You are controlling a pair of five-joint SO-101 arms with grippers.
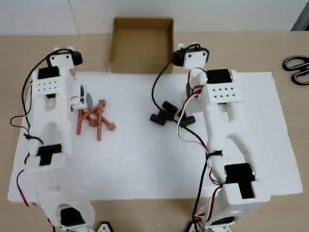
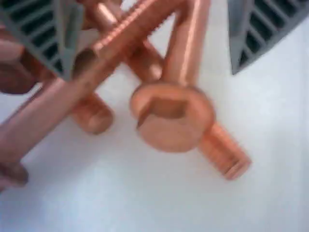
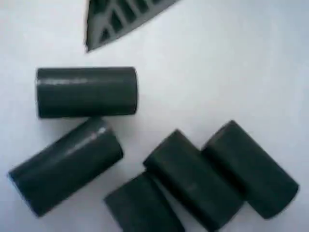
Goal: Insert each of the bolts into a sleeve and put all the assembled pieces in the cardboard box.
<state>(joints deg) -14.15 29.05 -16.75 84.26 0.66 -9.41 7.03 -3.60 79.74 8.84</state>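
Left wrist view: bolts (image 2: 171,116) heaped inside spread tool (image 2: 150,72).

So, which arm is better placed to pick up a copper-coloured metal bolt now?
Left. The left gripper hangs open over the pile of copper-coloured metal bolts, which lie between its fingers. The right gripper sits over the black cylindrical sleeves instead.

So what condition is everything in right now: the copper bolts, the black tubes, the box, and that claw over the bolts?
bolts: loose in a crossed pile, none in a sleeve.
sleeves: lying on their sides, no bolt in them.
cardboard box: open on top, empty.
left gripper: open, above the bolt pile.
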